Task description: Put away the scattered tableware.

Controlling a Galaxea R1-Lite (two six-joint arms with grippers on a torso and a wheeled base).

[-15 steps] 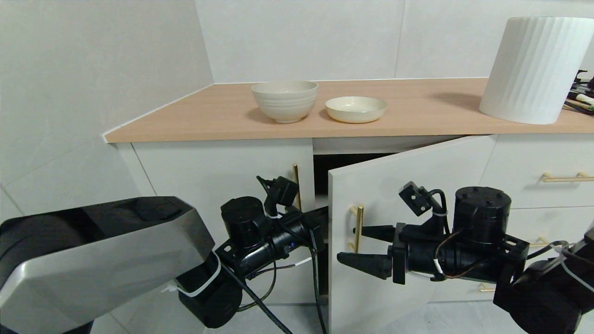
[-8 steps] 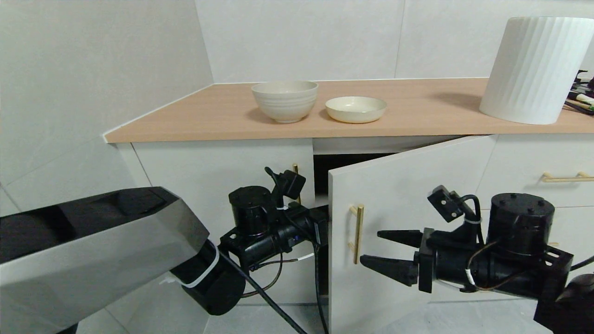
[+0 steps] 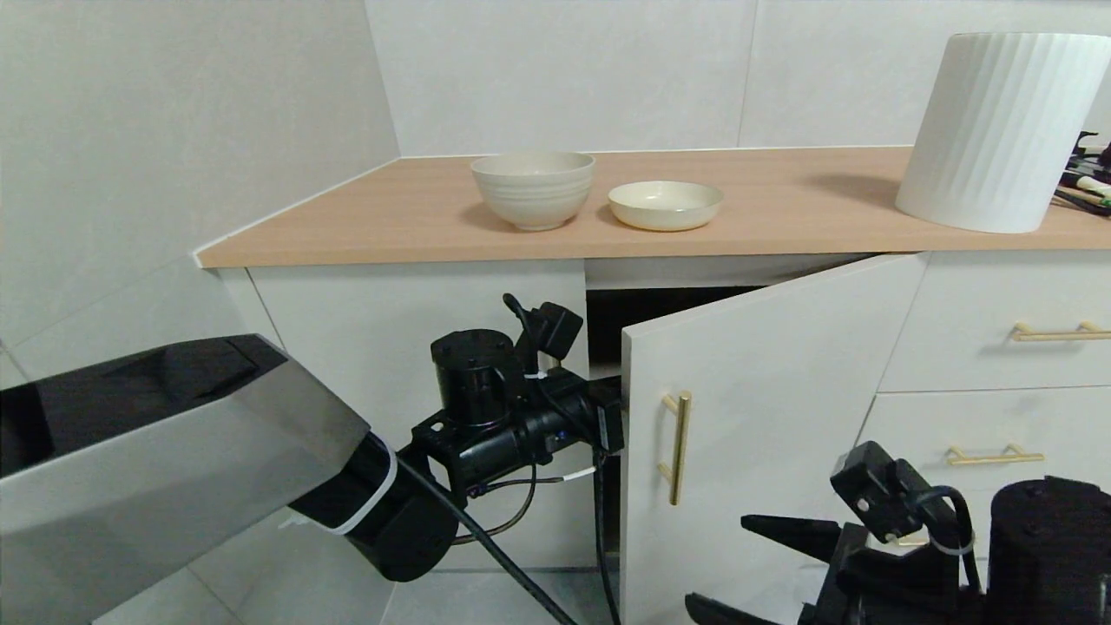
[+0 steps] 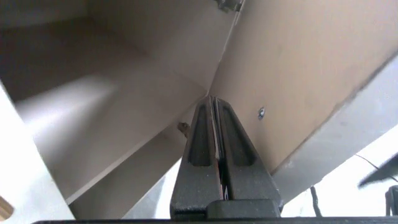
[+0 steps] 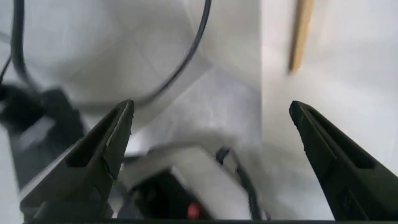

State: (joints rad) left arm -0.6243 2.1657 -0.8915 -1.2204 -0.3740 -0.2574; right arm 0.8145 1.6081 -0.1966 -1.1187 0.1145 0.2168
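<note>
A ribbed cream bowl (image 3: 532, 189) and a shallow cream dish (image 3: 666, 205) stand side by side on the wooden countertop (image 3: 781, 213). Below them a white cabinet door (image 3: 764, 382) with a gold handle (image 3: 677, 447) hangs partly open. My left arm's wrist (image 3: 555, 417) is at the door's free edge, its fingers hidden behind it. In the left wrist view my left gripper (image 4: 213, 109) is shut and empty inside the cabinet, against the door's inner face (image 4: 298, 74). My right gripper (image 3: 719, 560) is open and empty, low in front of the door, its fingers (image 5: 93, 162) spread wide.
A tall white ribbed container (image 3: 998, 130) stands at the counter's right end, with some utensils (image 3: 1085, 187) beyond it. Drawers with gold handles (image 3: 1059, 330) lie right of the door. A tiled wall closes off the left. A black cable (image 3: 599, 538) hangs by the door's edge.
My right gripper has drawn back from the door handle, down and to the right, staying open. The left arm has risen at the door's edge, and the door has swung slightly wider.
</note>
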